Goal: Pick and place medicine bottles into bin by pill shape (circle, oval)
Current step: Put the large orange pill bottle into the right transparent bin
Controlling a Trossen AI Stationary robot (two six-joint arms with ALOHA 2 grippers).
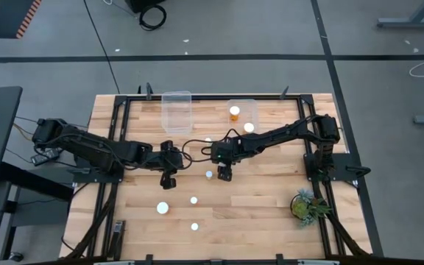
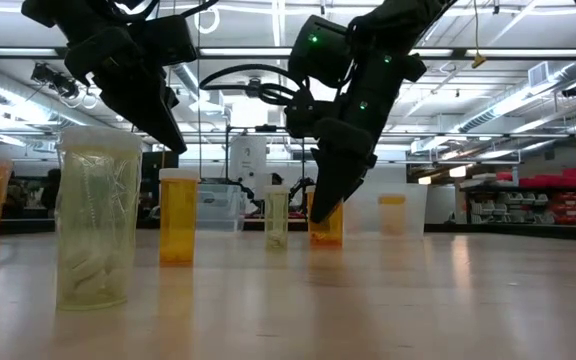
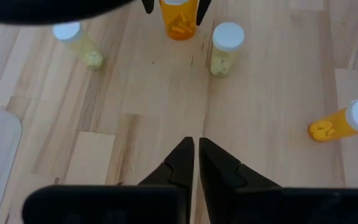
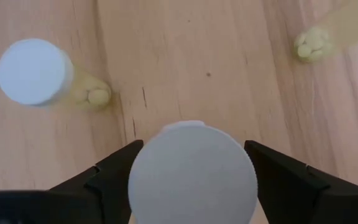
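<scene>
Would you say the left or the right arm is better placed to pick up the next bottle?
Right. The right gripper already has its open fingers on either side of an amber bottle's white cap mid-table, while the left gripper hangs shut over bare wood.

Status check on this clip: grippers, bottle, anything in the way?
Right gripper open, straddling a white-capped bottle mid-table, not clamped. Left gripper shut, empty, hovering nearby. Other bottles stand close; path to the bins looks open.

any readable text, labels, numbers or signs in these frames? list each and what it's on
None can be read.
Medicine bottles: no label or print shows on caps or sides.
Clear bins: unmarked.
Red shelving in the room behind, low view: anything on it is too small and blurred to read.
</scene>
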